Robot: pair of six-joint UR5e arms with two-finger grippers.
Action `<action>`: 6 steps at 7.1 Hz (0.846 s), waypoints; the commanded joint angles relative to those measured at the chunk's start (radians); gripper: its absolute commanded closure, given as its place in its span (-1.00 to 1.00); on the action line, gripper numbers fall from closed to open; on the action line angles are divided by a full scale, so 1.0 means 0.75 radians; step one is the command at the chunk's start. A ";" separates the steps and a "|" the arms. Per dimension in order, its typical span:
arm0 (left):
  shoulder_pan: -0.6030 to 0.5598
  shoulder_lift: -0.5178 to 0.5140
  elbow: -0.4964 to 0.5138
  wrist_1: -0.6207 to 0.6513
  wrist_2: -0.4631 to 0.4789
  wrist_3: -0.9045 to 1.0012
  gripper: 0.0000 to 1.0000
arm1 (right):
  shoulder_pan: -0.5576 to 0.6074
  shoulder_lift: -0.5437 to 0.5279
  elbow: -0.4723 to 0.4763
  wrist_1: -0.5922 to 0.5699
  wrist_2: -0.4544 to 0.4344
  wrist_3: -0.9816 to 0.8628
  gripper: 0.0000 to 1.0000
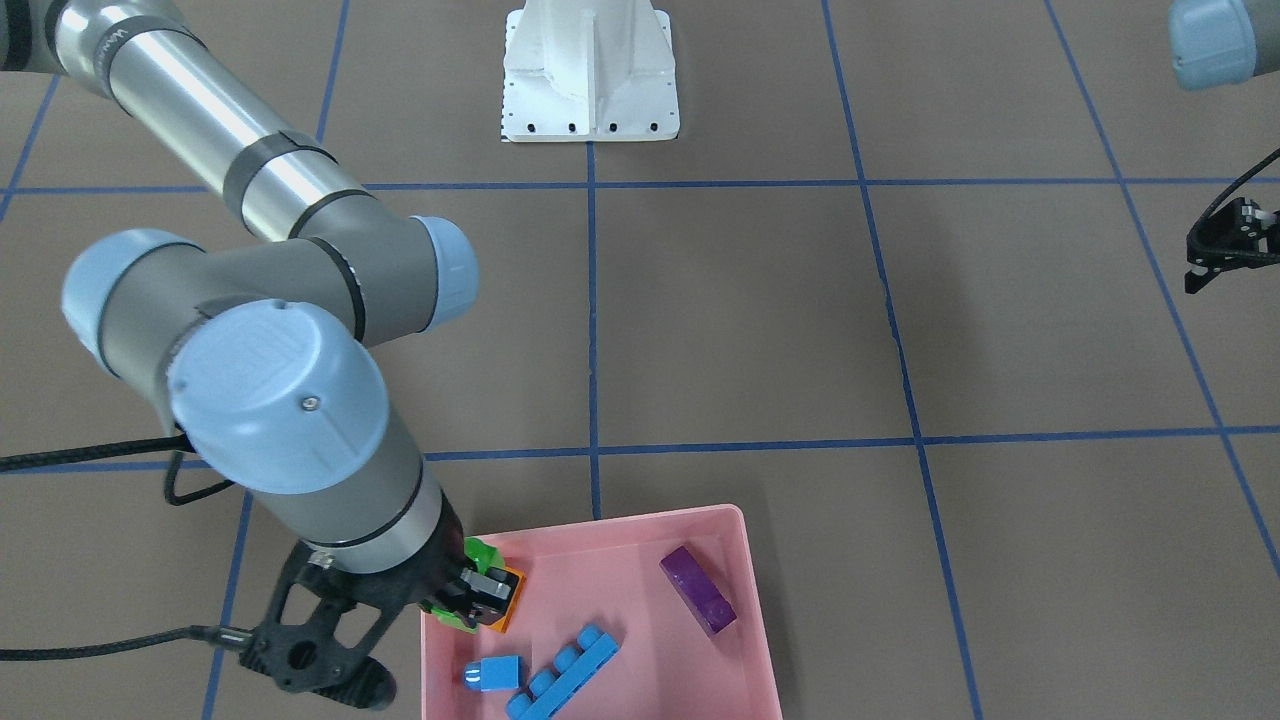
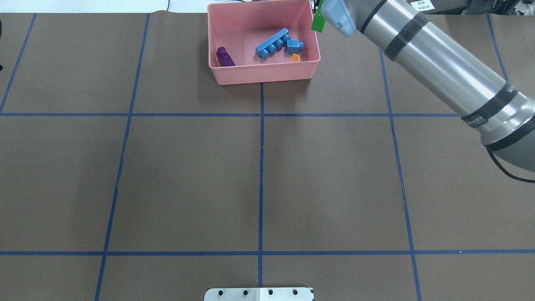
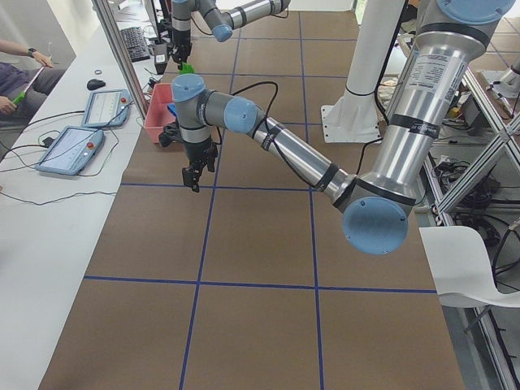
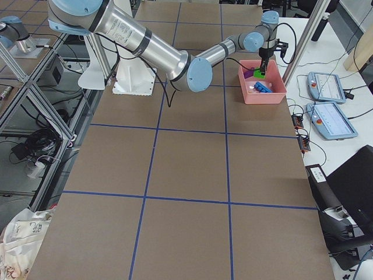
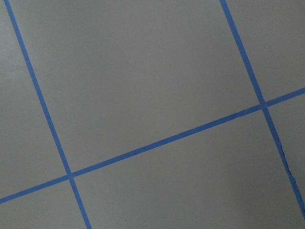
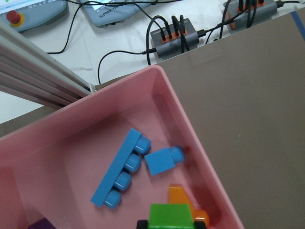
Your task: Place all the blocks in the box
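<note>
The pink box [image 1: 762,620] sits at the table's far edge from the robot. In it lie the purple block [image 1: 698,590], the long blue block [image 1: 562,675], the small blue block [image 1: 493,673] and the orange block [image 1: 508,600]. My right gripper [image 1: 478,595] hangs over the box's corner, shut on the green block [image 6: 171,217], just above the orange block [image 6: 183,198]. The overhead view shows only the green block [image 2: 318,21] at the box's right rim beside the wrist. My left gripper [image 1: 1225,245] hovers far off over bare table; it is open.
The white robot base [image 1: 590,70] stands at the table's near middle. Control tablets [image 4: 326,87] and cables [image 6: 176,33] lie on the white bench just beyond the box. A person's arm [image 3: 20,69] rests at that bench.
</note>
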 commanded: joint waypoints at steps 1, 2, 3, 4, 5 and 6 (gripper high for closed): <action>-0.004 0.046 -0.007 0.000 0.000 0.002 -1.00 | -0.095 0.052 -0.098 0.119 -0.103 0.095 0.81; -0.004 0.083 -0.007 -0.006 -0.002 0.002 -1.00 | -0.105 0.056 -0.098 0.117 -0.113 0.095 -0.24; -0.010 0.100 -0.007 -0.006 -0.002 0.002 -1.00 | -0.106 0.069 -0.096 0.107 -0.116 0.097 -0.97; -0.012 0.116 -0.007 -0.008 -0.002 0.002 -1.00 | -0.101 0.083 -0.096 0.103 -0.112 0.097 -0.99; -0.016 0.124 -0.005 -0.006 0.000 0.000 -1.00 | -0.089 0.089 -0.064 0.028 -0.083 0.083 -0.99; -0.028 0.169 0.001 -0.004 -0.002 -0.020 -1.00 | -0.047 0.079 0.050 -0.155 -0.018 -0.025 -0.99</action>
